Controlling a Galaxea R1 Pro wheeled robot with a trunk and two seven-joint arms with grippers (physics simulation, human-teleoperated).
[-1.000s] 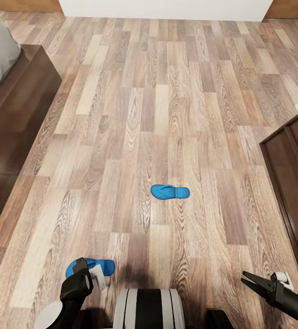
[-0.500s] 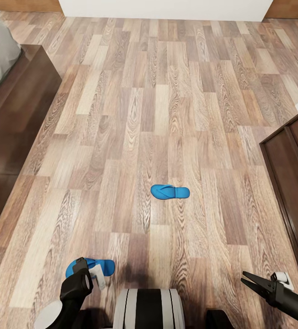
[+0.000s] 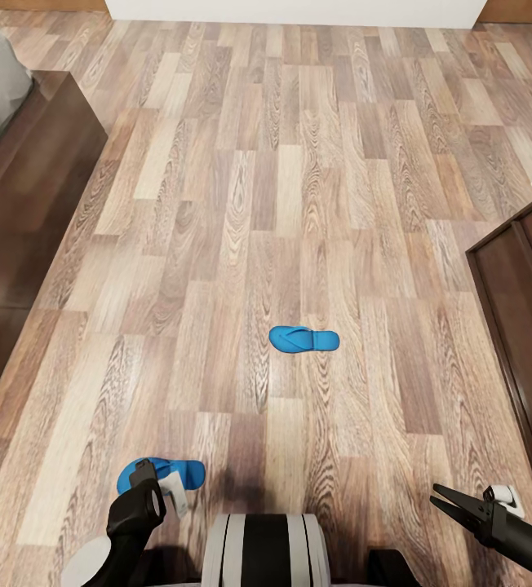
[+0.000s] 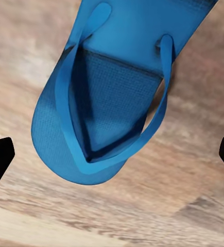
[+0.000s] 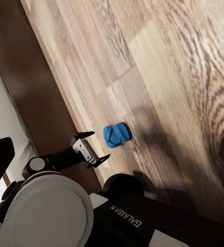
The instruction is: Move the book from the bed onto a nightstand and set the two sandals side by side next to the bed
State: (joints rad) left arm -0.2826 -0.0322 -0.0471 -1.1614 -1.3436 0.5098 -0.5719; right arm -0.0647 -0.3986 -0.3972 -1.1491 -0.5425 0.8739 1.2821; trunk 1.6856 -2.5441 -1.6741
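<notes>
Nothing on the floor has moved since the earlier frames; only the head camera has tipped slightly, sliding the bed [image 3: 5, 163] and far wall up the frame. One sandal [image 3: 303, 339] lies mid-frame on the planks, the other sandal [image 3: 176, 472] at lower left, directly under the left hand [image 3: 147, 474], whose fingers stand wide apart, probably poised to descend. The right hand [image 3: 449, 501] is wide open, empty, beside the dark cabinet [image 3: 527, 326].

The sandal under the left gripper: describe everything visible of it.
The near sandal is a bright blue flip-flop with a finely textured footbed and a thin Y-shaped toe strap. It lies flat, sole down, on the wood plank floor, just ahead of the robot's base. The left gripper hangs above it, fingers spread, not touching.
</notes>
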